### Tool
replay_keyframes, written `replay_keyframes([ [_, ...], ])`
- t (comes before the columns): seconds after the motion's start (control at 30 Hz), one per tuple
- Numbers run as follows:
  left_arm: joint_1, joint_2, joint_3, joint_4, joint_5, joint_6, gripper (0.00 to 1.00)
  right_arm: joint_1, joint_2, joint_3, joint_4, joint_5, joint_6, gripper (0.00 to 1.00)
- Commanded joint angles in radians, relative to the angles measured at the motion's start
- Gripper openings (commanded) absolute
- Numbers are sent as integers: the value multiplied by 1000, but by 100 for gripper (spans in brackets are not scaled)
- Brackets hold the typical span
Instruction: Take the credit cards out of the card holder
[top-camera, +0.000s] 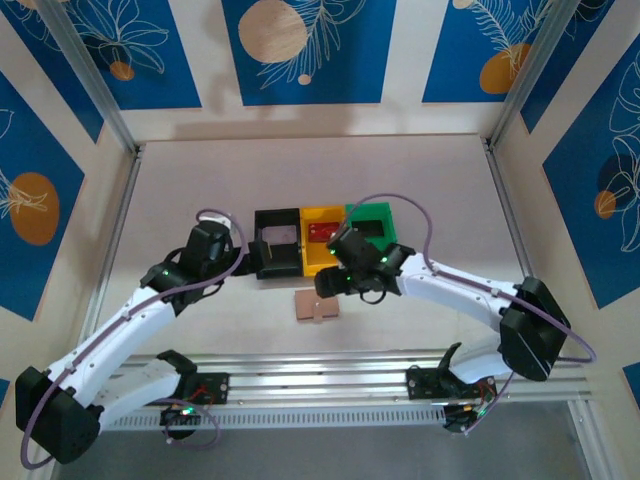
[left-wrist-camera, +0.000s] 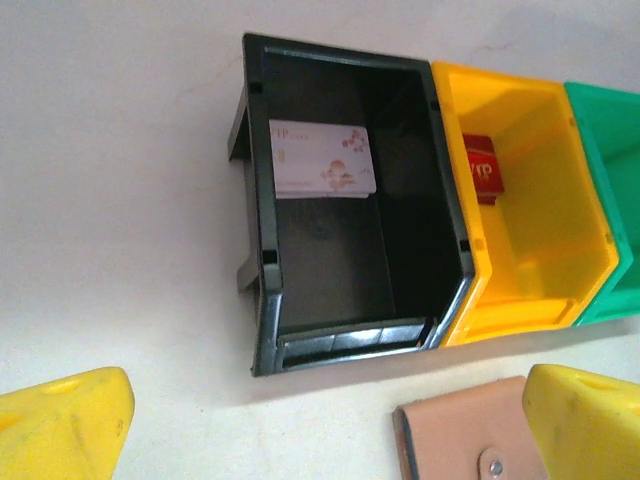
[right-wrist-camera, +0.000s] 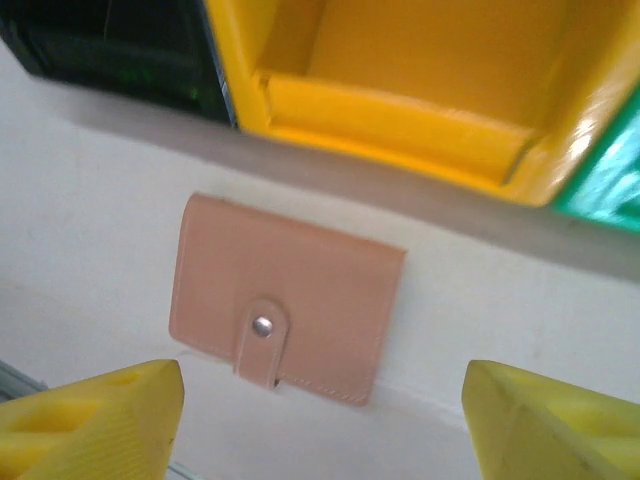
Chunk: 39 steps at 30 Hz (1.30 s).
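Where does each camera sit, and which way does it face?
Top: above, behind the arms, facing down at the table; both arms show.
Left wrist: on the left arm, facing the black bin; left tool's fingers below.
Right wrist: on the right arm, facing the closed wallet; right tool's fingers below.
Shared: wrist views both show wallet and yellow bin.

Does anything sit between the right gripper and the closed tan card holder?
Nothing visible: the tan leather-like folding card holder lies snapped shut on the table before the yellow bin, the right gripper open above it.
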Motion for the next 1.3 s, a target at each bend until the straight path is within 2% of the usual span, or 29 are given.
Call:
replay_keyframes([
  [0.0, -15, -25, -27, -28, -26, -20, 100, 43, 36, 31, 0, 34, 73, 71],
  [0.33, -25, -58, -65, -26, -17, -32, 100, 183, 195, 89, 3, 85, 157, 61],
  [0.77, -48, -38, -69, -17, 3, -42, 100, 179, 301, 130, -17, 97, 180, 46],
  [1.17, -67, -28, -69, -17, -5, -45, 100, 169, 338, 121, -14, 90, 210, 45],
  [1.27, -73, -24, -71, -17, -5, -49, 100, 165, 341, 117, -11, 91, 204, 35],
])
